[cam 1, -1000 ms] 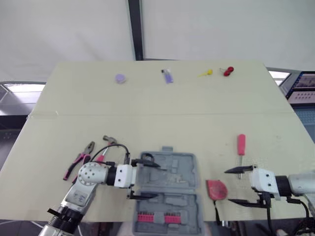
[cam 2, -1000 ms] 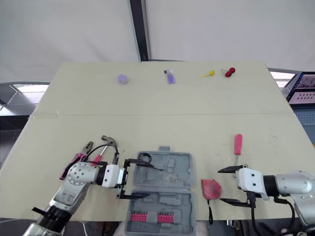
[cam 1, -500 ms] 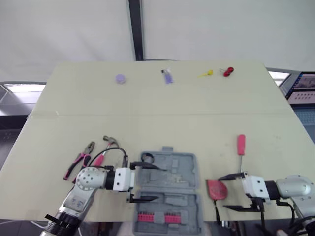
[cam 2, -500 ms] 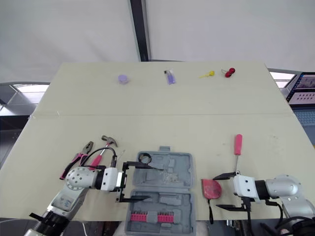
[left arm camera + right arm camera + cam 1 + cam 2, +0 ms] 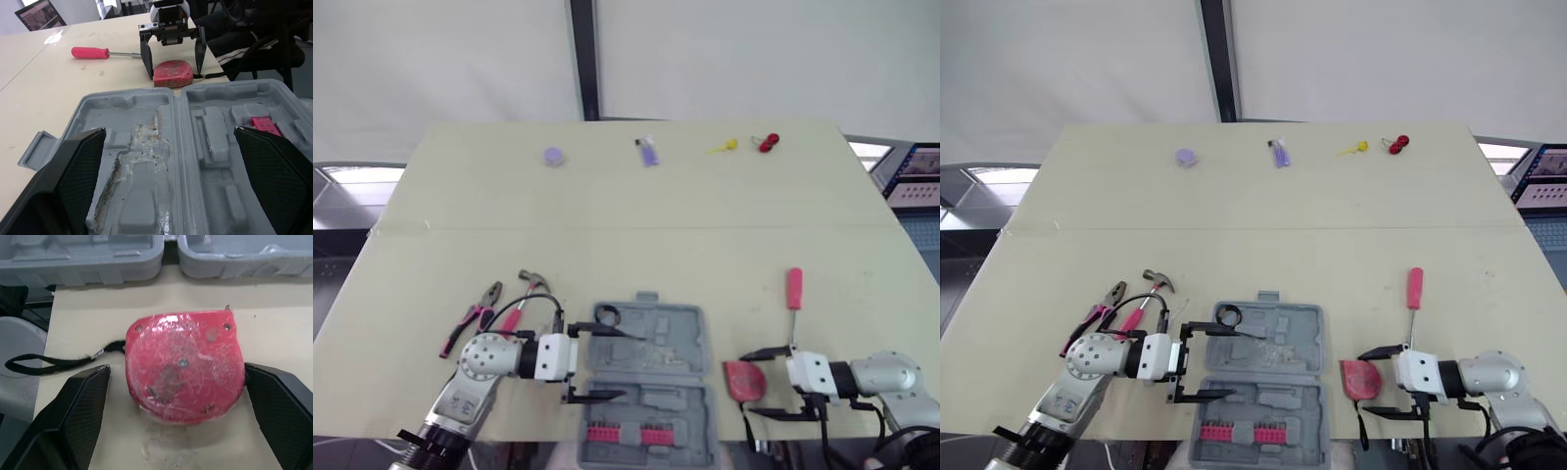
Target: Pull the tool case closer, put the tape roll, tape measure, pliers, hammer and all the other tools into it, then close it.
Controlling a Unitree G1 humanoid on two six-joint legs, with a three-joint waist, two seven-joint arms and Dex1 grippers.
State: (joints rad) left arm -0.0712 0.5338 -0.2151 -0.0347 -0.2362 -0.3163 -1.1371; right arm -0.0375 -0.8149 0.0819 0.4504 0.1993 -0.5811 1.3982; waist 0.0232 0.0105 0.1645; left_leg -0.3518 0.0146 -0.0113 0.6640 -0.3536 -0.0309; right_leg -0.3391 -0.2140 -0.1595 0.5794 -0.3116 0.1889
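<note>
The right gripper (image 5: 749,384) stood wide open, one black finger on either side of the red tape measure (image 5: 183,364), gripping nothing. The measure's scuffed face label couldn't be read. It lay on the cream table (image 5: 626,245) just right of the open grey plastic tool case (image 5: 675,338). The left gripper (image 5: 632,365) gaped wide over the case's left half, empty. A red-handled screwdriver (image 5: 792,291) lay farther back.

Tape measure (image 5: 743,378) just R of tool case (image 5: 666,343); pliers (image 5: 470,318), hammer (image 5: 530,281) L.
</note>
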